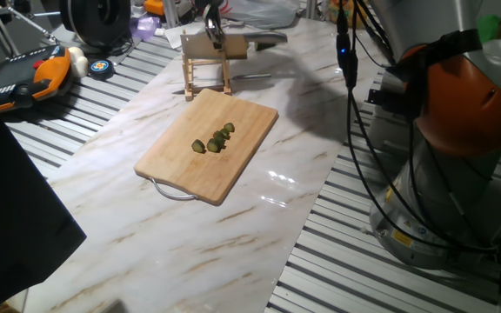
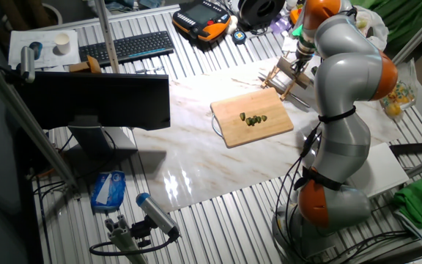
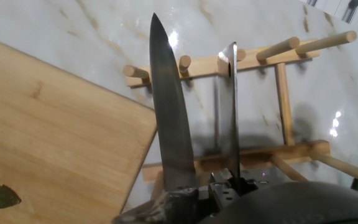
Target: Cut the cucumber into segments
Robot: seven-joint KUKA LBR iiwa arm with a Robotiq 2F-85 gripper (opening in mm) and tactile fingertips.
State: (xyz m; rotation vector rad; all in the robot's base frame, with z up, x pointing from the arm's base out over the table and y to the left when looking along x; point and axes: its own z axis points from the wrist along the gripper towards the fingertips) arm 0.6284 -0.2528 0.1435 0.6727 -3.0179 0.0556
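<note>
From one fixed view, the cucumber segments [image 1: 215, 140] lie in a short diagonal cluster near the middle of the wooden board [image 1: 181, 163], already cut apart. I see no whole piece left, so I judge the cutting done. My gripper [image 1: 214, 33] is at the far end of the table, over the small wooden rack [image 1: 205, 69] just beyond the board's far corner.

From the other fixed view, the same layout holds: the segments [image 2: 253, 118] sit on the board [image 2: 233, 130], and my gripper [image 2: 297, 64] hangs at the rack [image 2: 286, 78], off the board's far side (my own arm hides much of it here).

In the hand view, the knife [image 3: 169, 118] points away from me, its blade running across the rack's [image 3: 284, 99] pegs, with a second thin blade-like strip beside it. My fingers show at the bottom of the frame, clamped on a thin blade, not on a handle. Two segments show at the lower left on the board [image 3: 55, 137], so the cut pieces lie behind and to the left of the blade tip, while the rack lies straight ahead along the blade's long axis. Setting the knife down there looks like the next move.
</note>
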